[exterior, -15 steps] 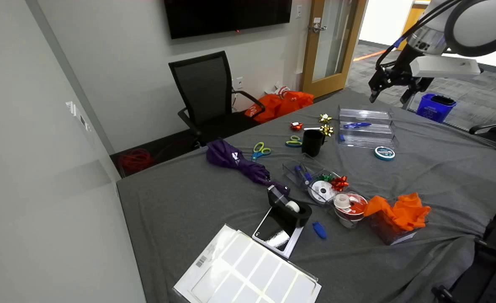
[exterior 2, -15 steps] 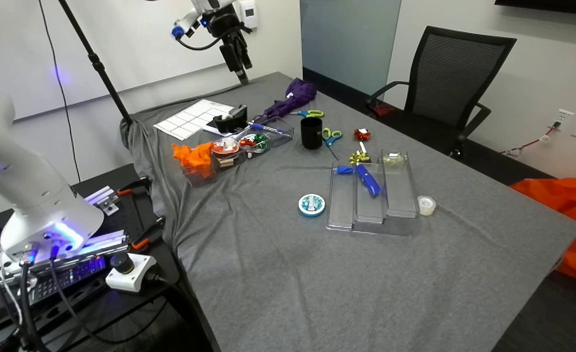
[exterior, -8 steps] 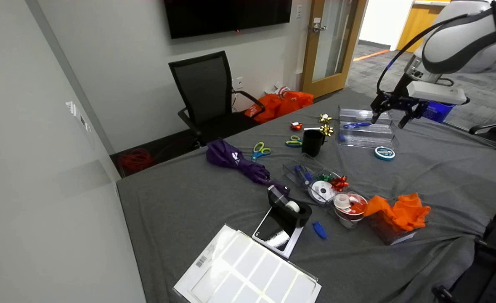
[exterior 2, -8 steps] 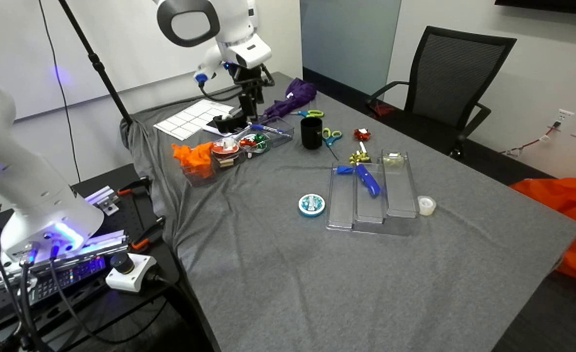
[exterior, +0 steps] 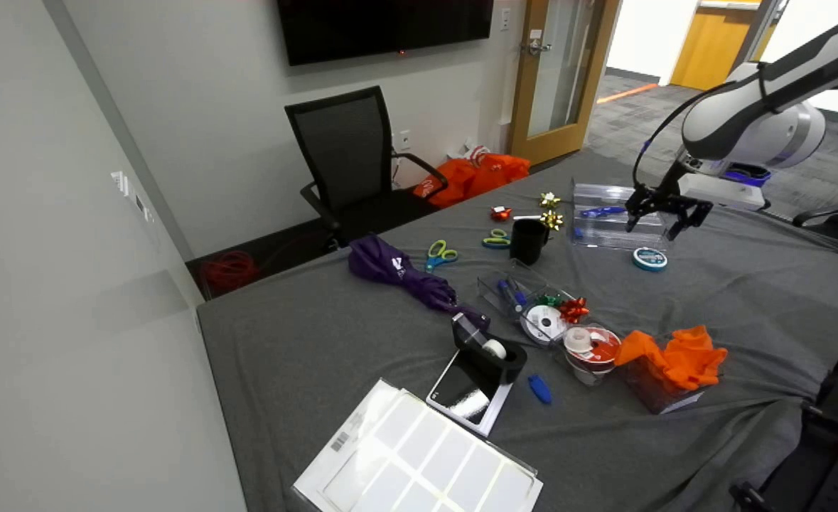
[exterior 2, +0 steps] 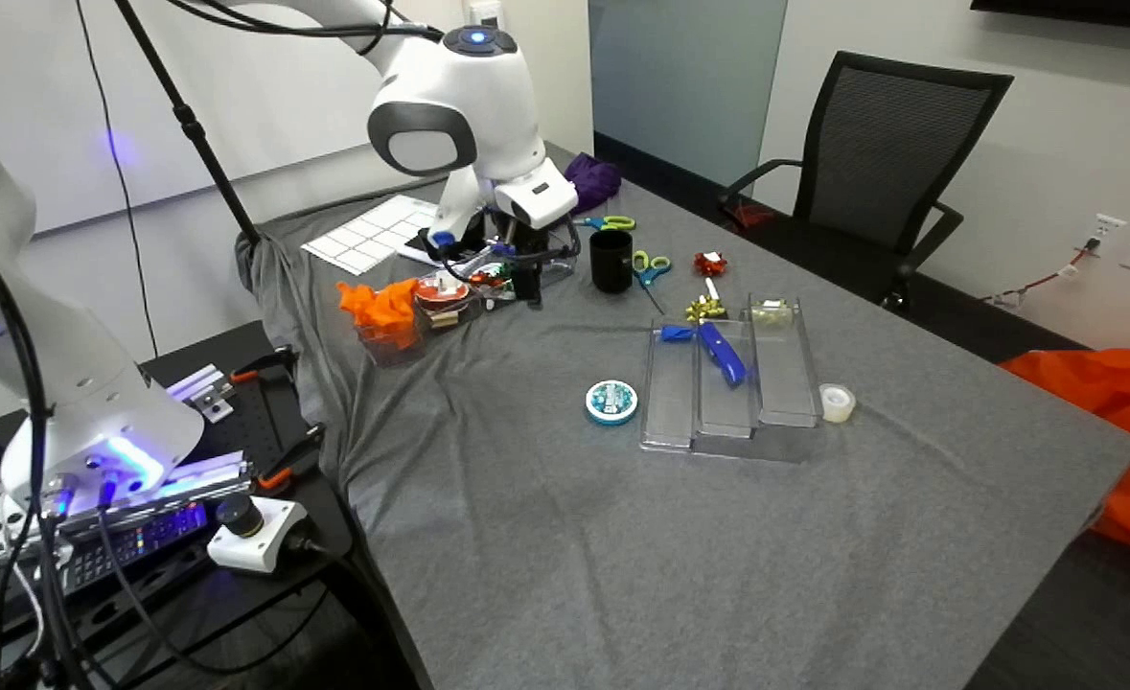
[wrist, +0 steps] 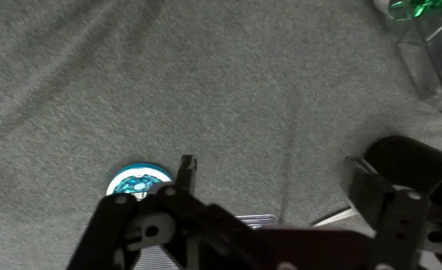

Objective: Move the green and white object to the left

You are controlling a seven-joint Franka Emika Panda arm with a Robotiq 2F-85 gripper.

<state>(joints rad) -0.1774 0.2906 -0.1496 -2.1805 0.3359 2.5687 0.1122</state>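
Green and white disc (exterior 2: 611, 402): flat on the near part of the surface (exterior 2: 565, 575) in an exterior view, whose sides hold below unless the wrist view is named.
Disc's axis: no long one — it is round and points no way; the printed lid faces up.
Clear tray (exterior 2: 785, 393): just right of the disc, close enough that a jaw lowered there may need care.
Jaws: spread wide with nothing between them, in the air above the surface and apart from the disc.
Jaws to disc: it lies nearer and to their right; in the wrist view it sits left of the gap, partly hidden by the jaw on that side. The sole arm (exterior 2: 488, 101) probably has to shift that way before lowering.
The move left: not yet begun, I judge; whose left is meant, I cannot tell.
Black mug (exterior 2: 611, 261): farther, right of the jaws; in the wrist view the opposite jaw covers part of it — a straight drop looks unwise.
Chair (exterior 2: 895, 144): far right, beyond the surface.
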